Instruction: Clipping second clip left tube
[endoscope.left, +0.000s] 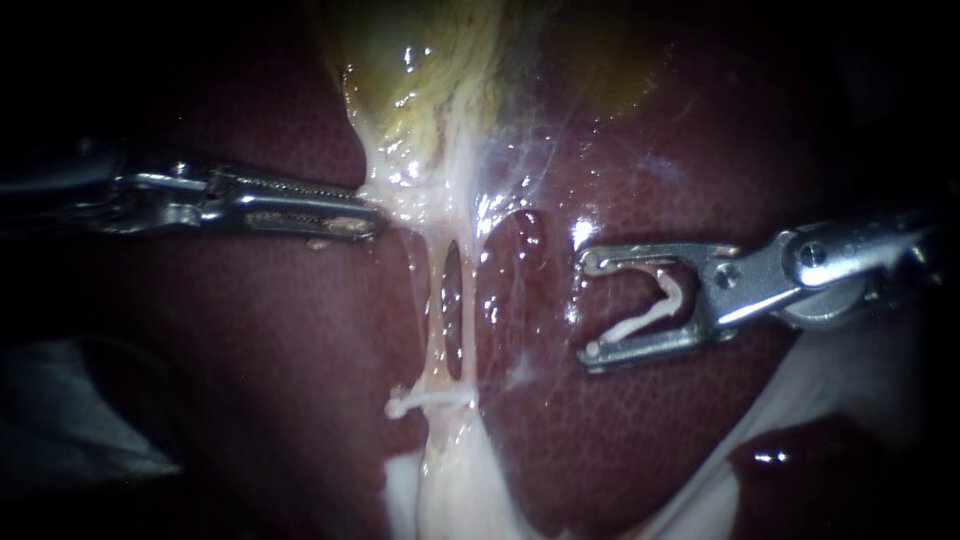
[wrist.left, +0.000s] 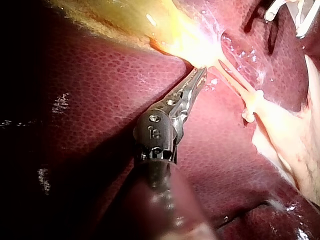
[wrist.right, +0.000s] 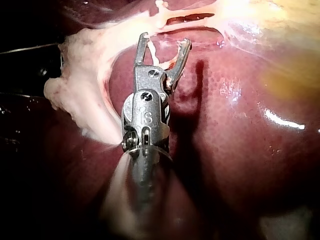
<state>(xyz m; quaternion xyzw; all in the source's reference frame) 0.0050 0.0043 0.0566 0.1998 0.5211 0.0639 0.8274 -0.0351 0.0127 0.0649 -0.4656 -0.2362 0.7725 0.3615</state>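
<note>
1. The left instrument has its jaws pressed together on the pale lower end of the gallbladder, pinching it at their tips. This hold probably draws the strands beneath taut and lifts them off the liver.
2. The left tube runs away from just past those pinching tips. A dark slit separates it from the neighbouring strand, so the stretch seems to keep the two apart.
3. A seated clip already crosses the left tube farther along, well away from the left jaws. The bare length between it and the pinch is likely where the second one belongs.
4. The right instrument has its jaws spread wide, cradling a loaded clip that touches both. The mouth faces the strands but stands apart from them, with no tissue inside it.
5. The neighbouring strand lies nearer to that open mouth than the left tube does. The approach probably has to pass it without catching it.
</note>
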